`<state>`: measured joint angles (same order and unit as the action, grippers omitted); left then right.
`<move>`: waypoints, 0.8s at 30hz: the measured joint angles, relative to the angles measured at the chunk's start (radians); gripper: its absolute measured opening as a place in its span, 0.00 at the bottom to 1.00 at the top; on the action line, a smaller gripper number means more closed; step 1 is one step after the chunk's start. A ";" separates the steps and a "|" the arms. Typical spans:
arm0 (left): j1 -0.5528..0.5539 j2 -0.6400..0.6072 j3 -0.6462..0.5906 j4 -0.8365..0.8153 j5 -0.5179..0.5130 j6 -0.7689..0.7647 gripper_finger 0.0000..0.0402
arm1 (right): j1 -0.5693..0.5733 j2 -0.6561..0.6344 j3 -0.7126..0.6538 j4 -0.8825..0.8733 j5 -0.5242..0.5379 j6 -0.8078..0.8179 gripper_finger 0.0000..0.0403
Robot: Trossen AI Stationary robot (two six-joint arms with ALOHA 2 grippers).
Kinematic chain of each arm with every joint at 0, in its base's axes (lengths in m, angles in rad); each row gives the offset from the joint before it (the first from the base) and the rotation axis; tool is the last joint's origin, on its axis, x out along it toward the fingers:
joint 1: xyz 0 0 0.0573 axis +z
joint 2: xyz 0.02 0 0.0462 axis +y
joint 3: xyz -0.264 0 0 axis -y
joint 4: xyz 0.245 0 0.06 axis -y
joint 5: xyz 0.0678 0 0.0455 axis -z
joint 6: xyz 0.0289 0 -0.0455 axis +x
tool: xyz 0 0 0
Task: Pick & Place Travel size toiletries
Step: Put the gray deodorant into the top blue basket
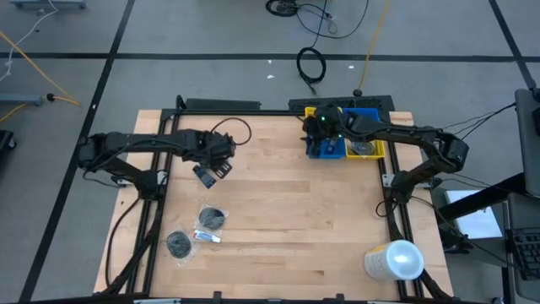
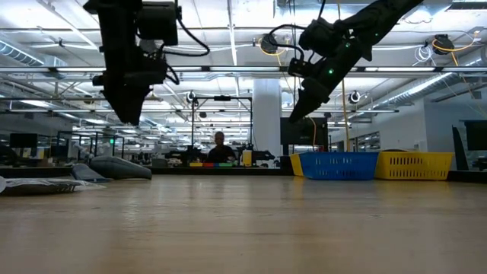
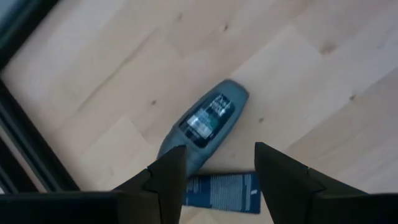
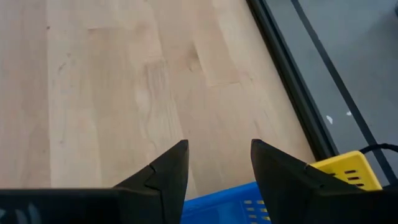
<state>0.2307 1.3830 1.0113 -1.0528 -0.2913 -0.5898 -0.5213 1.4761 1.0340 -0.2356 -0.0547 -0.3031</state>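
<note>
Wooden table [image 1: 278, 219]: pale planks with a dark frame round the edge, both dark arms reaching in from the sides.
Left arm: stretches from the table's left side toward the middle, held well above the boards in the low view.
Left gripper [image 1: 218, 162]: hangs over the left half of the table, fingers [image 3: 163, 180] spread with nothing between them; the wrist view looks straight down past them at two items.
Grey-blue bottle [image 3: 205, 124]: lying flat on the wood under the left gripper, label up, cap end toward the fingers.
Dark blue tube [image 3: 221, 191]: lying flat, touching or just beside the bottle's lower end, crosswise to it.
Round dark items [image 1: 212, 219]: two mesh-looking bundles near the front left, the second [image 1: 179, 244] closer to the table's front edge; what they hold I cannot tell.
White tube [image 1: 207, 236]: small, with blue marking, lying between the two dark bundles.
Blue bin [image 1: 329, 143]: at the back edge, right of centre, directly below the right gripper.
Right gripper [image 1: 325, 125]: raised over the blue bin, fingers [image 4: 166, 174] apart and empty; a green light glows on it.
Yellow bin [image 1: 371, 148]: touching the blue bin's right side; something grey lies inside.
Right arm: bends in from the table's right side toward the bins.
White cylinder [image 1: 395, 260]: large, standing upright at the front right corner, well apart from everything else.
</note>
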 joint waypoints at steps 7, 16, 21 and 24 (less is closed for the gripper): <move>0.082 0.000 -0.036 -0.008 0.034 0.060 0.63 | 0.000 0.000 0.000 0.000 0.001 0.002 0.42; 0.148 0.000 -0.084 0.001 0.052 0.312 0.77 | 0.000 0.000 0.000 0.000 0.000 0.003 0.42; 0.167 0.000 -0.099 0.010 0.074 0.442 0.77 | 0.000 0.000 0.000 0.000 0.000 0.003 0.42; 0.174 0.000 -0.113 0.015 0.075 0.480 0.77 | 0.000 0.000 0.000 0.000 -0.001 0.003 0.42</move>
<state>0.4051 1.3830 0.8987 -1.0375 -0.2166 -0.1098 -0.5217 1.4761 1.0340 -0.2359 -0.0553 -0.2999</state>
